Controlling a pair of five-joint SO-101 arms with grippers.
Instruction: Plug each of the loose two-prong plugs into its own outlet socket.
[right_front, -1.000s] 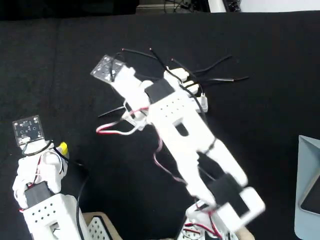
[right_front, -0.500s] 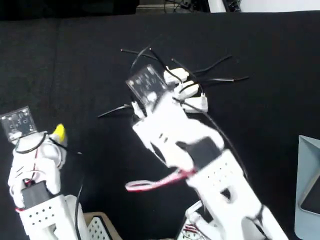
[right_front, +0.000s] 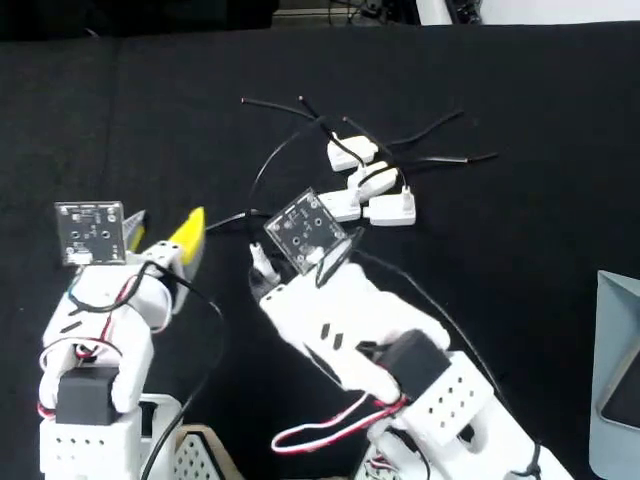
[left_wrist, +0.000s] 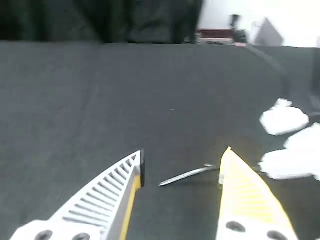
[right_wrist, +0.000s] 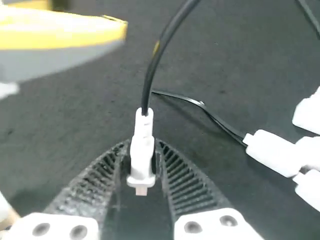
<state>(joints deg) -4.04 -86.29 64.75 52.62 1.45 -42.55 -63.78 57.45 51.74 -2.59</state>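
Grip of your right pincer (right_wrist: 141, 156) is shut across a small white two-prong plug (right_wrist: 142, 131), its black cord (right_wrist: 159, 55) trailing ahead, likely to steady it for aligning. Your left pincer (left_wrist: 183, 151) hangs open above the black table (right_front: 520, 100). White socket pieces (right_front: 365, 182) lie nearby. A grey tray (right_front: 612, 320) holds something dark and flat.

The left arm (right_front: 100, 330) and right arm (right_front: 340, 320) are showing white shells, black motor blocks (right_front: 85, 395) and red-and-white wires (right_front: 300, 432) low in the high view. The left tool (left_wrist: 182, 165) is wearing 1 yellow finger (left_wrist: 245, 195) and 1 white ribbed finger (left_wrist: 105, 195); the right tool (right_wrist: 141, 146) is showing 2 black ribbed fingers (right_wrist: 185, 185).
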